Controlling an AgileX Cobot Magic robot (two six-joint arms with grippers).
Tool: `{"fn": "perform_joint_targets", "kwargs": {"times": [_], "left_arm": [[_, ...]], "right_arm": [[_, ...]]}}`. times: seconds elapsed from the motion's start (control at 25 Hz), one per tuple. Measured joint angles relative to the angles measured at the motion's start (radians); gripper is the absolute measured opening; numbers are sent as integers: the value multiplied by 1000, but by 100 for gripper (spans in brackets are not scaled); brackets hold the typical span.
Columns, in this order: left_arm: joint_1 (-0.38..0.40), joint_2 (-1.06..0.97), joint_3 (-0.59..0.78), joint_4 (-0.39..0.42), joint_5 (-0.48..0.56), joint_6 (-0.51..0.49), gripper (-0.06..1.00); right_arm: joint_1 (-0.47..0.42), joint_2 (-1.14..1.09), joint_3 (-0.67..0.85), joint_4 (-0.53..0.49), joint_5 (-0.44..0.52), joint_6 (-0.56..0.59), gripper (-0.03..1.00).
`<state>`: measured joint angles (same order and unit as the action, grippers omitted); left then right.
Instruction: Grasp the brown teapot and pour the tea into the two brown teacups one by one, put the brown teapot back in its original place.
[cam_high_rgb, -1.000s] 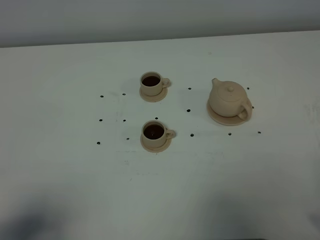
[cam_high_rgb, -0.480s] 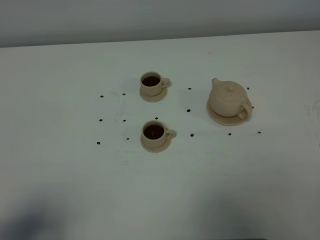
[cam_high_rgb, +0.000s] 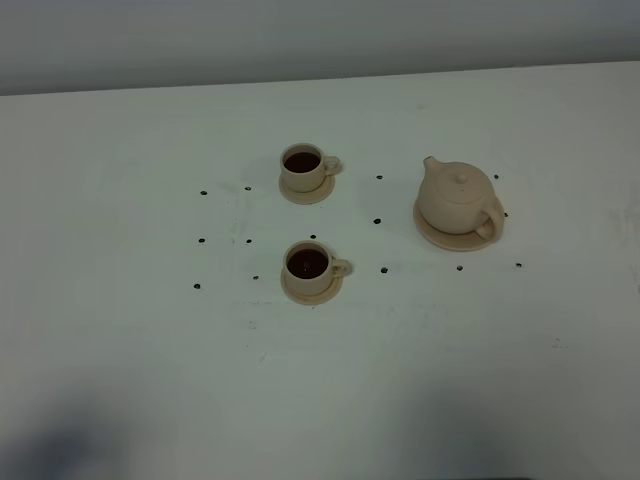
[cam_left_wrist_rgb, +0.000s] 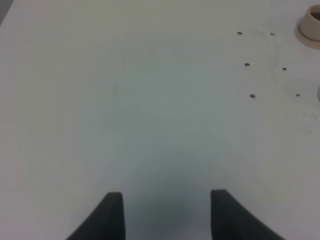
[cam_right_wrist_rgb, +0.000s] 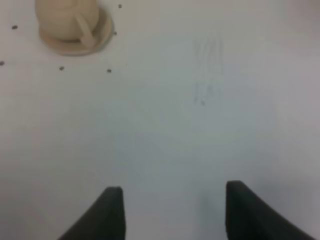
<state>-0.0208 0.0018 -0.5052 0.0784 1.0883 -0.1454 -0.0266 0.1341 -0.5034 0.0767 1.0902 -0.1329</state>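
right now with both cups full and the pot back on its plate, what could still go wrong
Both teacups, the far one and the near one, hold dark tea near the rim, so a table bump may spill them. The teapot sits toward the rear of its saucer; a nudge might tip it. The open right tool should avoid swinging near it.

matt ceramic teapot, matching matt teacups, smooth white table

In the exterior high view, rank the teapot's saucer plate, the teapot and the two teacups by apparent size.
1. saucer plate, slightly wider than the teapot
2. teapot
3. near teacup and far teacup: look alike, unranked
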Motion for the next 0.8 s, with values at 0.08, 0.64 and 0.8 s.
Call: {"fn": "perform_joint_targets", "kwargs": {"times": [0.08,0.64,0.8], "left_arm": [[0,0,0,0,0,0,43],[0,0,0,0,0,0,43],[0,0,0,0,0,0,43]], "right_arm": [[0,-36,1,0,0,1,44],[-30,-141,7,0,1,7,40],[-30,-141,7,0,1,8,39]]}}
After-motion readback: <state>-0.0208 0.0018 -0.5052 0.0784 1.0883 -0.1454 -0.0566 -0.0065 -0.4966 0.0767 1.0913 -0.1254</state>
